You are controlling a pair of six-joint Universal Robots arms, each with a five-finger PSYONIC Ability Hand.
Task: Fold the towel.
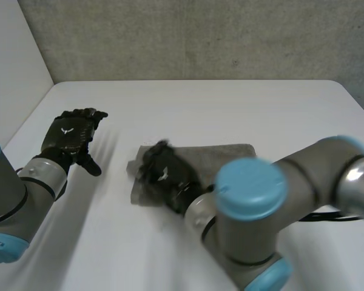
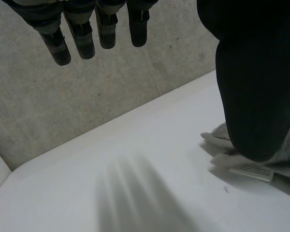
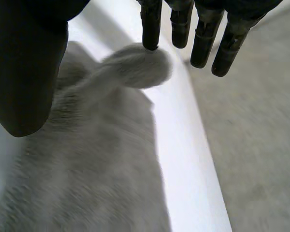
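White table [image 1: 230,109], grey fuzzy towel [image 1: 212,154] folded small, one corner curled up

The towel [image 1: 224,153] is showing plain grey, its label [image 2: 251,171] white. The surface [image 1: 200,109] is looking white, the left hand [image 1: 70,136] and right hand [image 1: 164,173] black, the wall [image 1: 200,36] mottled grey.

The towel [image 1: 218,153] is seen as soft, fuzzy grey cloth, the table [image 1: 230,109] as smooth matt white, and the wall [image 1: 200,36] as rough, speckled grey.
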